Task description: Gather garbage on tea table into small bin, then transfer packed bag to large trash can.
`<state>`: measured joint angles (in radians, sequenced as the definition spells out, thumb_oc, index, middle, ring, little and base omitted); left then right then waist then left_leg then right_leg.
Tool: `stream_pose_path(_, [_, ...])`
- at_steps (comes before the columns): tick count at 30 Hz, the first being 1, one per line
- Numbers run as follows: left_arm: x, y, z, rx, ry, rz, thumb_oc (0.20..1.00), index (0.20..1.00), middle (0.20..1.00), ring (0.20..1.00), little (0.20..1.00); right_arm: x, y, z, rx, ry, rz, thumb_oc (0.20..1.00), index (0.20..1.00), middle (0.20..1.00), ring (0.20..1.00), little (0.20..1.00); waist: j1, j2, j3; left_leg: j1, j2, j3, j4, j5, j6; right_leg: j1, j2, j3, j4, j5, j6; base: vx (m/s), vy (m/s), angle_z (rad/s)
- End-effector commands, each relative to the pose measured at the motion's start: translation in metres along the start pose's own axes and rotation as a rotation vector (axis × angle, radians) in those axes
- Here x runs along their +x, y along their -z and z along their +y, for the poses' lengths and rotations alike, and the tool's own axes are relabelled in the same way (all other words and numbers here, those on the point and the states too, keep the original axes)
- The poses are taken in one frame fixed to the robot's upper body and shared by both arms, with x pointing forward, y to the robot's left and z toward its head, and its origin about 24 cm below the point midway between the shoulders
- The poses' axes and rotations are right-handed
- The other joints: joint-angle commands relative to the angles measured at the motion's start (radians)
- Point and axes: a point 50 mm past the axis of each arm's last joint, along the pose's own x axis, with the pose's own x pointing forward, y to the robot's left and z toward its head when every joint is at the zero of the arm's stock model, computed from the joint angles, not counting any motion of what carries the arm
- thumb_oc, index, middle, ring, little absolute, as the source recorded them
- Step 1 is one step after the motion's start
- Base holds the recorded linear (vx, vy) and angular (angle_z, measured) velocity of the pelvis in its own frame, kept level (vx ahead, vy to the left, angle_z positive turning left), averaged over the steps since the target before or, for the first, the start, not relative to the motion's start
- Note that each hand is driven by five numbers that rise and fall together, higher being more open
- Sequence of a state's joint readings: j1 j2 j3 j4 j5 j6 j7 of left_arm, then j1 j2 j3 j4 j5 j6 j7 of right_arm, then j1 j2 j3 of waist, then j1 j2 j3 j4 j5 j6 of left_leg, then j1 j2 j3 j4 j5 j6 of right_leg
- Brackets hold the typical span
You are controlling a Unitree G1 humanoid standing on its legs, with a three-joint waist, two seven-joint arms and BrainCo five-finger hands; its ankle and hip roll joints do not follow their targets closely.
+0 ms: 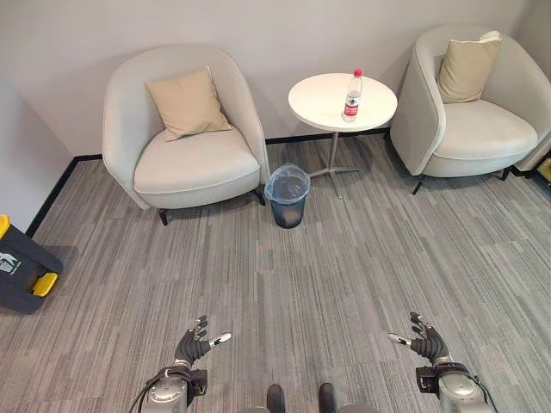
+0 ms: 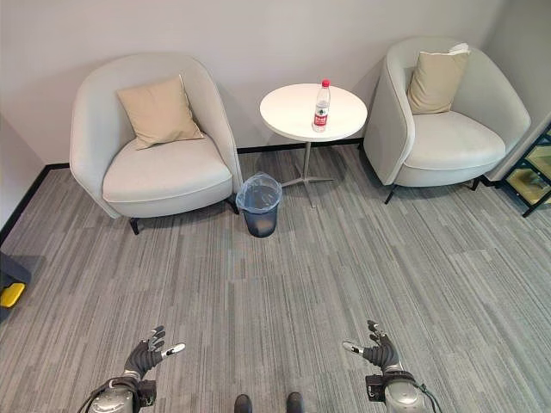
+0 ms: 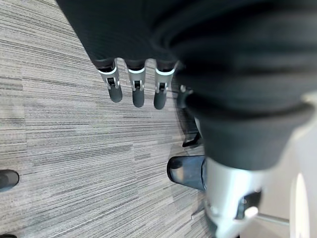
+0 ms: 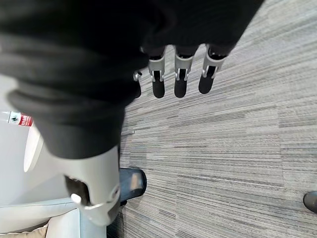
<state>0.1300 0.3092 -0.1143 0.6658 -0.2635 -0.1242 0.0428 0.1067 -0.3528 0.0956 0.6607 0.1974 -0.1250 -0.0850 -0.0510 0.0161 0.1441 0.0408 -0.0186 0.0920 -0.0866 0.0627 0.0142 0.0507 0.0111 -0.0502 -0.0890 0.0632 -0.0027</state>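
A clear plastic bottle with a red cap and red label stands upright on the round white tea table at the far side of the room. On the carpet in front of the table sits a small dark bin lined with a clear blue bag. My left hand hangs low at the near left, fingers straight and empty. At the near right, my right hand is also open and holds nothing. Both hands are far from the table and the bin.
A grey armchair with a beige cushion stands left of the table, and a second armchair stands right of it. A dark box with yellow parts lies at the far left on the carpet. Grey carpet stretches between me and the bin.
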Motion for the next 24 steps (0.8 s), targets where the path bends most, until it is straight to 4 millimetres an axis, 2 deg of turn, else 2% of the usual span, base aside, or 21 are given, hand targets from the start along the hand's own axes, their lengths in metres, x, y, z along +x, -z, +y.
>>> stream_pose_path(1, [0.006,-0.023,0.008,-0.014,-0.025,-0.101,1.000,1.000,1.000,1.000,1.000,0.008,-0.023,-0.006,0.041,0.035,-0.096,1.000,1.000,1.000,1.000,1.000,-0.014,-0.034,-0.015,0.057,0.031,-0.011,0.012,-0.113,-0.050,0.059,-0.058,0.009,0.004,-0.126,0.094,0.00,0.000,0.00])
stream_pose_path(4, [0.006,-0.025,0.008,-0.022,-0.023,-0.109,1.000,1.000,1.000,1.000,1.000,0.008,-0.023,-0.007,0.040,0.037,-0.094,1.000,1.000,1.000,1.000,1.000,-0.013,-0.035,-0.013,0.055,0.027,-0.008,0.023,-0.121,-0.047,0.059,-0.061,0.012,0.007,-0.127,0.096,0.04,0.039,-0.04])
stream_pose_path(11, [0.008,-0.040,0.012,-0.019,-0.039,-0.163,1.000,1.000,1.000,1.000,1.000,0.014,-0.035,-0.009,0.060,0.054,-0.112,1.000,1.000,1.000,1.000,1.000,0.002,-0.051,0.002,-0.031,0.006,-0.004,0.138,-0.180,-0.021,0.004,-0.088,0.039,0.059,-0.131,0.114,0.03,0.100,-0.16])
stream_pose_path(13, [0.009,-0.046,0.013,-0.010,-0.038,-0.187,1.000,1.000,1.000,1.000,1.000,0.017,-0.041,-0.008,0.058,0.052,-0.126,1.000,1.000,1.000,1.000,1.000,0.010,-0.056,0.012,-0.066,-0.005,-0.001,0.178,-0.201,-0.006,-0.041,-0.098,0.058,0.112,-0.132,0.127,0.02,0.158,-0.19])
stream_pose_path(16, [0.008,-0.043,0.017,-0.007,-0.051,-0.176,1.000,1.000,1.000,1.000,1.000,0.019,-0.048,-0.009,0.057,0.053,-0.147,1.000,1.000,1.000,1.000,1.000,0.016,-0.053,0.029,-0.063,-0.015,0.006,0.189,-0.228,0.017,-0.112,-0.101,0.067,0.235,-0.137,0.156,0.08,0.148,-0.40])
stream_pose_path(20, [0.007,-0.040,0.017,-0.027,-0.059,-0.166,1.000,1.000,1.000,1.000,1.000,0.020,-0.053,-0.007,0.047,0.044,-0.161,1.000,1.000,1.000,1.000,1.000,0.014,-0.047,0.043,-0.015,-0.014,0.024,0.170,-0.246,0.017,-0.165,-0.113,0.020,0.266,-0.111,0.168,0.14,0.021,-0.20])
stream_pose_path(22, [0.008,-0.041,0.016,-0.032,-0.059,-0.168,1.000,1.000,1.000,1.000,1.000,0.021,-0.057,-0.006,0.040,0.039,-0.174,1.000,1.000,1.000,1.000,1.000,0.003,-0.044,0.052,0.025,-0.011,0.031,0.147,-0.255,0.010,-0.219,-0.115,-0.032,0.212,-0.076,0.164,0.18,-0.066,-0.43])
stream_pose_path(23, [0.008,-0.041,0.016,-0.032,-0.059,-0.168,1.000,1.000,1.000,1.000,1.000,0.021,-0.057,-0.006,0.040,0.039,-0.174,1.000,1.000,1.000,1.000,1.000,0.002,-0.042,0.054,0.028,-0.010,0.030,0.145,-0.255,0.009,-0.215,-0.114,-0.034,0.210,-0.076,0.163,0.29,-0.097,-0.29])
stream_pose_path(24, [0.009,-0.041,0.015,-0.037,-0.063,-0.163,1.000,1.000,1.000,1.000,1.000,0.020,-0.057,-0.006,0.035,0.040,-0.174,1.000,1.000,1.000,1.000,1.000,-0.008,-0.039,0.059,0.069,-0.007,0.031,0.133,-0.270,0.002,-0.251,-0.121,-0.088,0.163,-0.052,0.162,0.27,-0.101,-0.13])
